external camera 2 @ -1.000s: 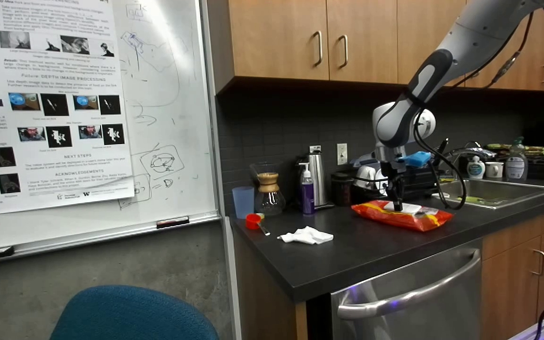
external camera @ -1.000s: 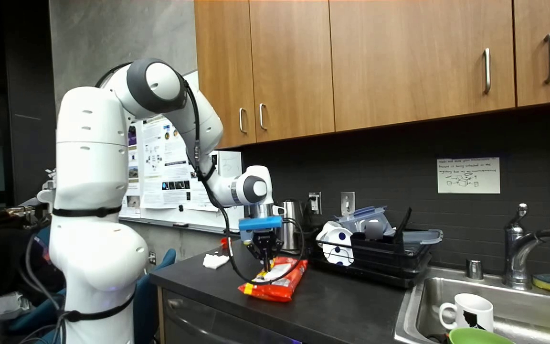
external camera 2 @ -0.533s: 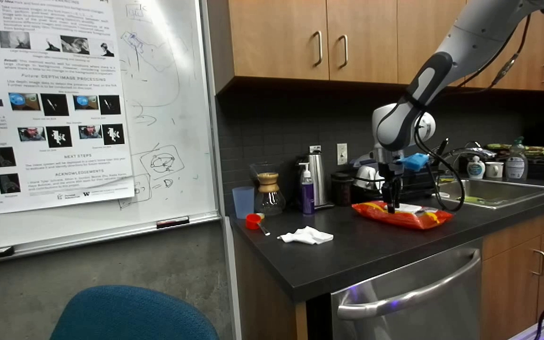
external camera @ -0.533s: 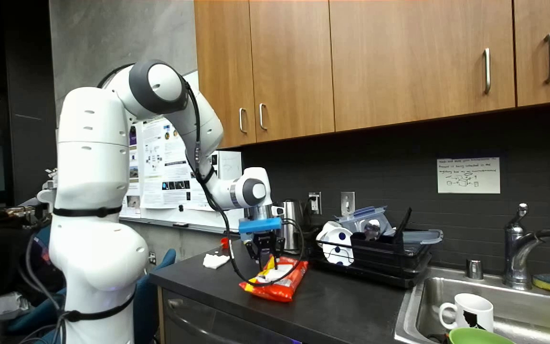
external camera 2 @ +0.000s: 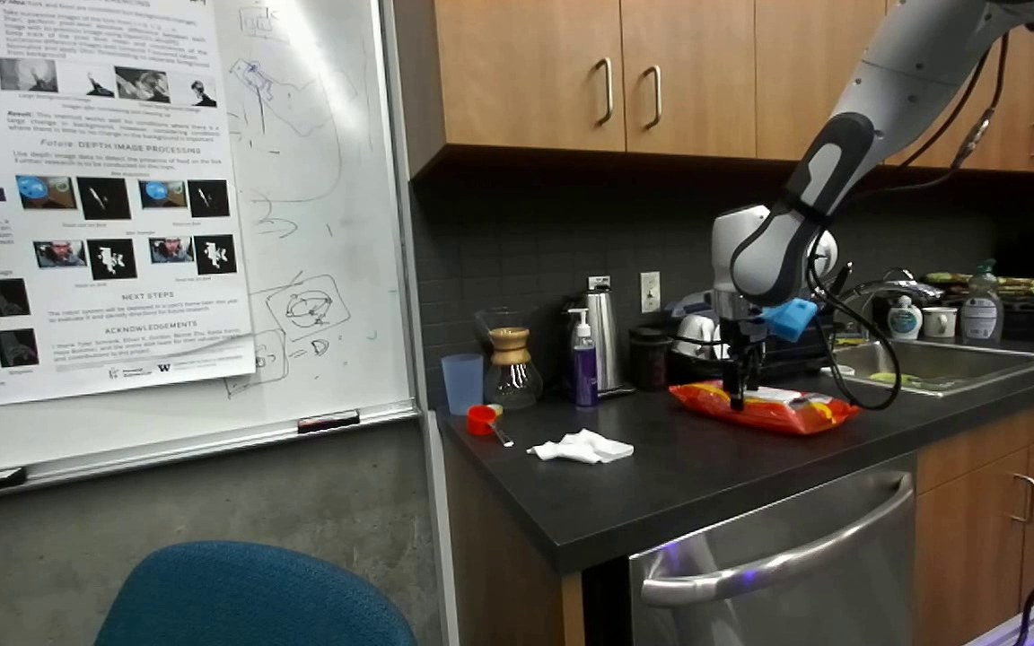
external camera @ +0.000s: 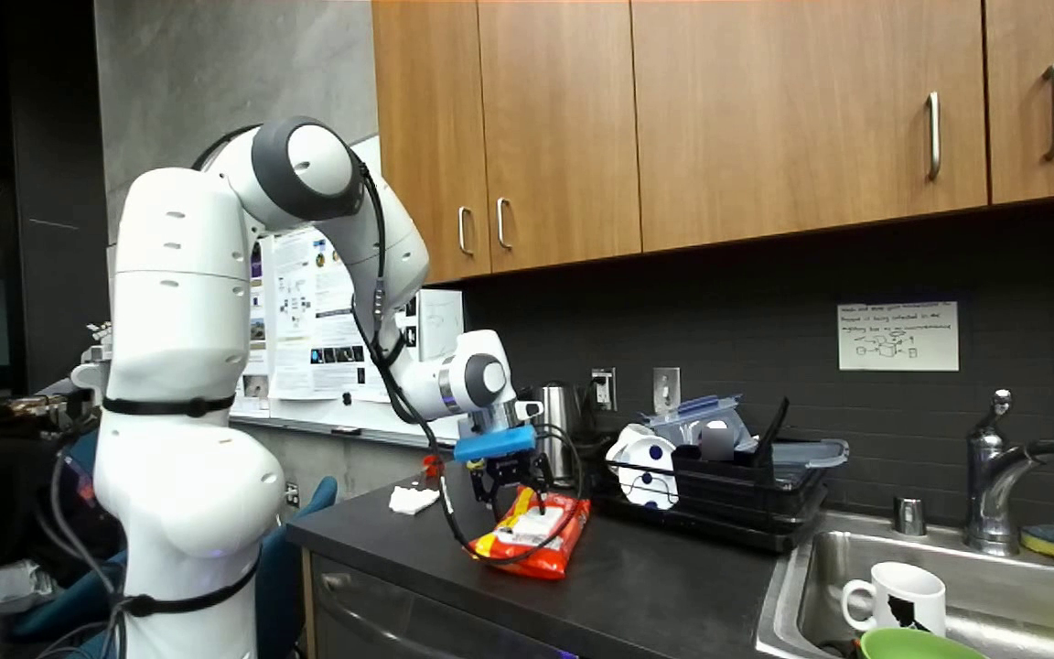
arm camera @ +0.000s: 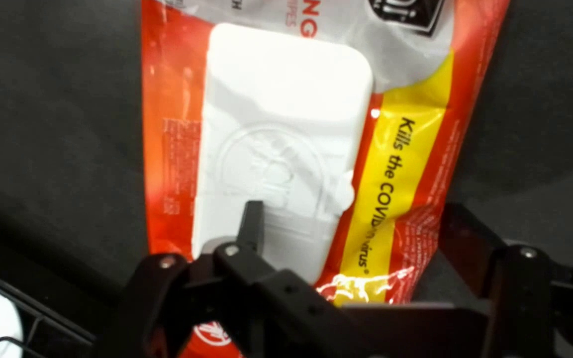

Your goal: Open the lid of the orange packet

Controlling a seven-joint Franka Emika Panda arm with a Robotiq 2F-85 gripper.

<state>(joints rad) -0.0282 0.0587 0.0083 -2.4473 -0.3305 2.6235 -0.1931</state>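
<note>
Orange packet (external camera 2: 779,415) beneath the tilted, downward hand (external camera: 519,513), jaws well apart.

"COVID" on orange packet (arm camera: 388,181), "ACKNOWLEDGEMENTS" on poster (external camera 2: 109,211)

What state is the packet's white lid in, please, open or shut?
Shut: in the wrist view, the white lid lies flat on the orange packet, nowhere visibly raised.

Wood cabinets (external camera 2: 687,54) up above the pincer (external camera: 519,513), dark tiled wall (external camera: 747,311) behind it, black counter (external camera 2: 661,471) underneath. Whiteboard (external camera 2: 319,224) and a teal chair (external camera 2: 248,592) are well off to one side of it in an exterior view.
</note>
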